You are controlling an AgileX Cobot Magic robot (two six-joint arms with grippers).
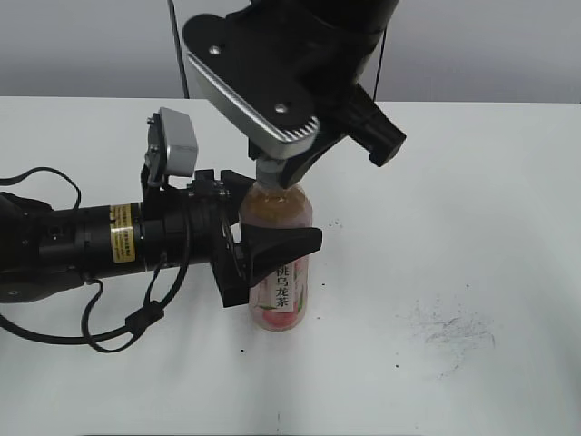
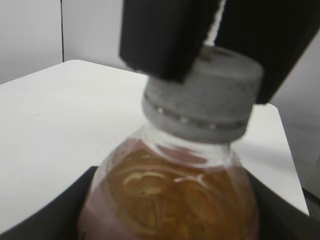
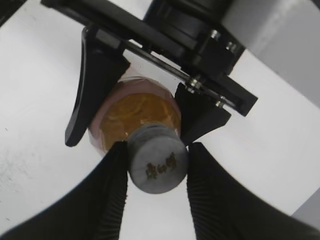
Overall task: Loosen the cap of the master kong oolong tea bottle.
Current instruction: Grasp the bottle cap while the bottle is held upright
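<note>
The master kong oolong tea bottle [image 1: 283,272] stands upright on the white table, with amber tea and a pink label. My left gripper [image 1: 265,247] comes in from the left and is shut on the bottle's body just under the shoulder; its black jaws flank the bottle [image 2: 170,200] in the left wrist view. My right gripper [image 1: 275,174] reaches down from above and is shut on the grey ribbed cap [image 3: 157,165], one ribbed finger pressed on each side. The cap [image 2: 200,95] also shows in the left wrist view. In the exterior view the fingers partly hide the cap.
The white table [image 1: 472,182] stretches to a grey wall at the back. Grey scuff marks [image 1: 449,327] lie on the table at the right. The left arm's black cable [image 1: 118,331] loops over the table at the front left.
</note>
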